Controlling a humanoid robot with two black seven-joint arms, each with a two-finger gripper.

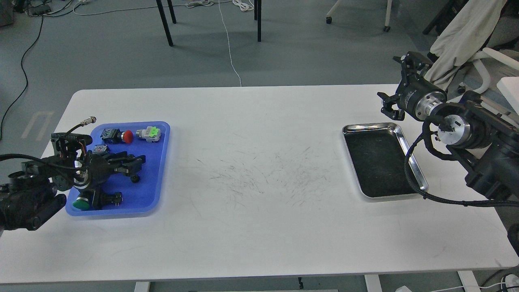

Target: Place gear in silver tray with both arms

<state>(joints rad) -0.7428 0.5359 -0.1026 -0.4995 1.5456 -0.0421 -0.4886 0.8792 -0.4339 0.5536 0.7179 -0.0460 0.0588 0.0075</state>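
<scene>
One silver tray (412, 162), shiny rim, dark bottom, at 3 o'clock. One small black gear (135, 178) in blue tray (156, 194), 9 o'clock. My left gripper (136, 164) over it, grip unclear; right gripper (399, 87) spread, empty.

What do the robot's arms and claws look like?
Both arms are black, made of chunky jointed pieces. The right arm has shiny silver metal rings and a thick black cable looping beside it. Its right gripper is a black claw with two fingers. The left arm has thin black wires, a bit of red wire and a small silver plug on top. Its left gripper is a black claw too.
</scene>
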